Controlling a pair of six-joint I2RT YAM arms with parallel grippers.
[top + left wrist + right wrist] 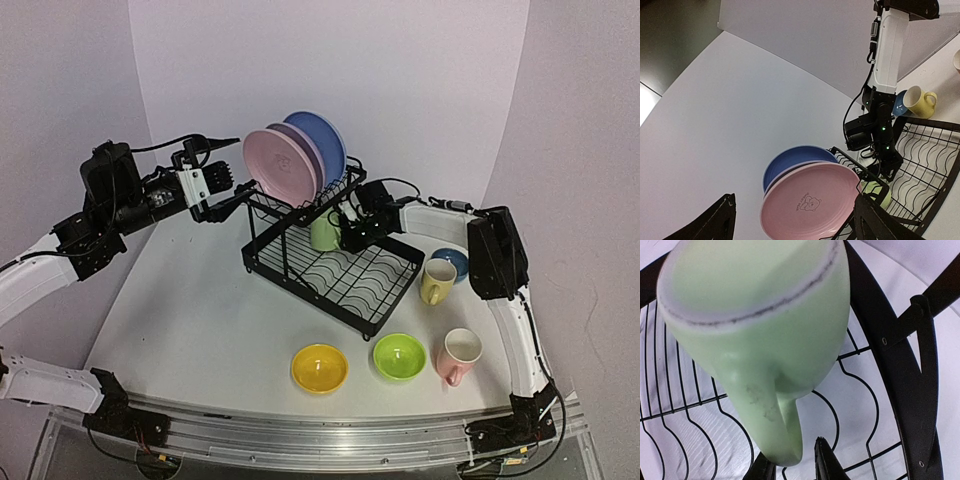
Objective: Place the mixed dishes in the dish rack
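The black wire dish rack (372, 285) stands mid-table. Pink (278, 168), lavender (303, 150) and blue (322, 138) plates stand on edge at its far end. A light green mug (323, 234) sits in the lower tray under the raised shelf. In the right wrist view the mug (760, 325) shows its base, and its handle reaches down between the fingers of my right gripper (792, 467). A gap shows beside the right finger (827, 465). My left gripper (800, 222) hangs open and empty just left of the plates, facing the pink plate (810, 205).
On the table right of the rack stand a yellow mug (436, 282) and a blue bowl (454, 262). Near the front edge lie a yellow bowl (319, 367), a lime bowl (399, 356) and a pink mug (458, 355). White walls close in behind.
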